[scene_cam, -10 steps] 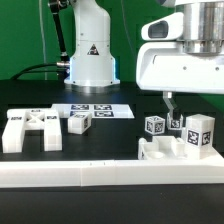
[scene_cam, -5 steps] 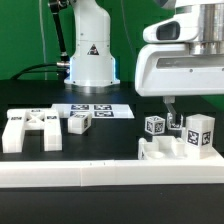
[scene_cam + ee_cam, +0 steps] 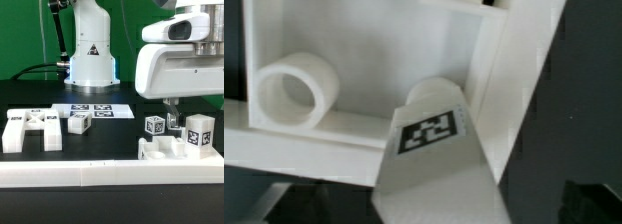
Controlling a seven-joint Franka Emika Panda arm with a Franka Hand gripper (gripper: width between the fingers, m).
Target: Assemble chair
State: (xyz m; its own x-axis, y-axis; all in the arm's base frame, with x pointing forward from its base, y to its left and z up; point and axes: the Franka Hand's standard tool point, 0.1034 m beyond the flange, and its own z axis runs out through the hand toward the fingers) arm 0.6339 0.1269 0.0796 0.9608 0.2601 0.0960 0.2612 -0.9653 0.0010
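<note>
My gripper [image 3: 172, 120] hangs at the exterior view's right, over a low white chair part [image 3: 163, 152]. In the wrist view the gripper [image 3: 438, 205] is open over a narrow white tagged chair piece [image 3: 434, 135], which runs out from between the dark fingers [image 3: 573, 200]. Behind that piece lies a white framed panel [image 3: 358, 60] with a raised ring [image 3: 292, 92]. A small tagged cube [image 3: 153, 126] stands left of the gripper and a taller tagged block [image 3: 198, 135] stands under it. The narrow piece is the taller block in the exterior view.
An H-shaped white chair part [image 3: 30, 130] and a small white block [image 3: 80, 123] lie at the exterior view's left. The marker board [image 3: 95, 110] lies mid-table before the robot base [image 3: 90, 60]. The long white border frame [image 3: 90, 176] runs along the front.
The robot's hand has turned a good way above the right-hand parts. The fingers stay at about the same spot. The loose parts have not moved.
</note>
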